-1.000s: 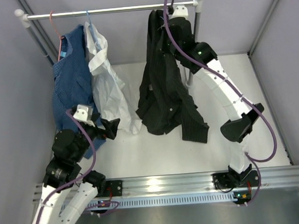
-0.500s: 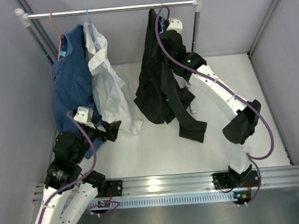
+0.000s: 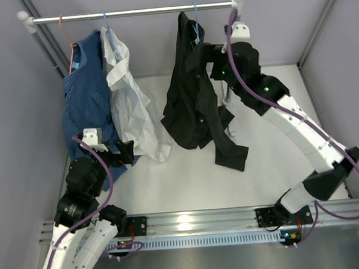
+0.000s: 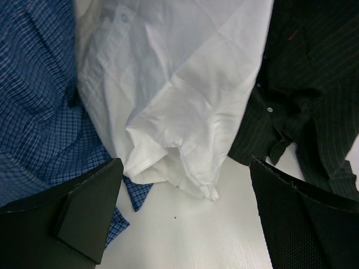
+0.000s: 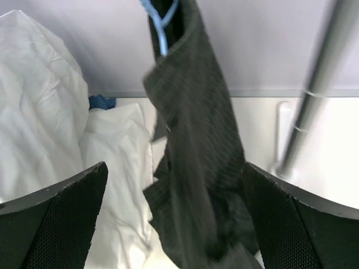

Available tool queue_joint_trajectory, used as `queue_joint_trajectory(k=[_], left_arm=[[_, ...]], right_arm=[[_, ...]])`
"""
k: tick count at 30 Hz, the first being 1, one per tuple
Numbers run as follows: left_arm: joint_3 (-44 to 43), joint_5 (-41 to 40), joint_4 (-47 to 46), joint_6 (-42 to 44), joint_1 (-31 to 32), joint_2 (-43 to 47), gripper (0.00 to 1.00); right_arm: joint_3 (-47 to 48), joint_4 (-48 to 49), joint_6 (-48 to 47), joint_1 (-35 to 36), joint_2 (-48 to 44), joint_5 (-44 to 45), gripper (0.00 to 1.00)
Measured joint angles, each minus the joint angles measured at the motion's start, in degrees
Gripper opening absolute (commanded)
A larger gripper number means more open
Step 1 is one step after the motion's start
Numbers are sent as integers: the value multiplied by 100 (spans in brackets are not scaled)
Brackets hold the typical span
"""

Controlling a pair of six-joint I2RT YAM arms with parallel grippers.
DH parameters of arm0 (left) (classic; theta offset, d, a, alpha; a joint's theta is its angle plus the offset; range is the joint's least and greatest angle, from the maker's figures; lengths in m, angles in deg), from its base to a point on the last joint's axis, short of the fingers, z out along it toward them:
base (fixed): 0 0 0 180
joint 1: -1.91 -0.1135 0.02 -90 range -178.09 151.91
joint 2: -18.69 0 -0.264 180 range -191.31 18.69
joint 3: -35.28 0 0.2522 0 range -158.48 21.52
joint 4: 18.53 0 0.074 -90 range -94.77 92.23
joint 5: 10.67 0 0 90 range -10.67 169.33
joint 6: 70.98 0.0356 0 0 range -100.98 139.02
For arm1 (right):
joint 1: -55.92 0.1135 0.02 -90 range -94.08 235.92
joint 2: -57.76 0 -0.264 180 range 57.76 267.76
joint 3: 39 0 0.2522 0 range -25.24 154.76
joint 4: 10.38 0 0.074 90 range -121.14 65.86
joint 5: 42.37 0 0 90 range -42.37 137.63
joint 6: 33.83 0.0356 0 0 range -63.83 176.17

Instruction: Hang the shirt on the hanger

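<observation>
The black pinstriped shirt (image 3: 192, 96) hangs on the light-blue hanger (image 3: 194, 9), whose hook is over the rail; its hem and a sleeve trail on the table. In the right wrist view the shirt (image 5: 196, 145) drapes down from the hanger (image 5: 160, 25). My right gripper (image 3: 211, 55) is open just right of the shirt's shoulder, and my right gripper (image 5: 174, 218) holds nothing. My left gripper (image 3: 124, 152) is open low at the left. In its own view my left gripper (image 4: 185, 218) hovers over bare table, with the shirt (image 4: 308, 84) to the right.
A blue patterned garment (image 3: 84, 98) on an orange-red hanger (image 3: 68, 34) and a white shirt (image 3: 128, 107) hang at the left of the rail (image 3: 134, 12). The rail's right post (image 5: 314, 89) stands close beside my right gripper. Grey walls enclose the table.
My right gripper has opened and let go at the shirt's top, then drawn back to the right. The shirt now hangs on its own. My left gripper has edged slightly left.
</observation>
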Motion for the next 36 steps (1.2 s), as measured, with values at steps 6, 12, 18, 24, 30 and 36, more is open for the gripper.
queue_joint_trajectory(k=[6, 12, 18, 24, 30, 36], left_arm=[[-2, -798, 457, -219, 0, 131, 98], [0, -1541, 761, -348, 0, 136, 98], [66, -1764, 839, -374, 0, 339, 98], [210, -1405, 833, -369, -4, 765, 98], [243, -1244, 837, -369, -4, 811, 98], [243, -1156, 837, -369, -4, 811, 98]], right_arm=[[-2076, 205, -470, -7, -2229, 444, 99], [-4666, 140, -861, -7, -4402, 1051, 99], [-5654, -518, -964, -7, -6116, 1196, 100], [-5641, -789, -966, -7, -7101, 1185, 99], [-5646, -1298, -955, -7, -7077, 1349, 100], [-5646, -1443, -925, -7, -7077, 1408, 100]])
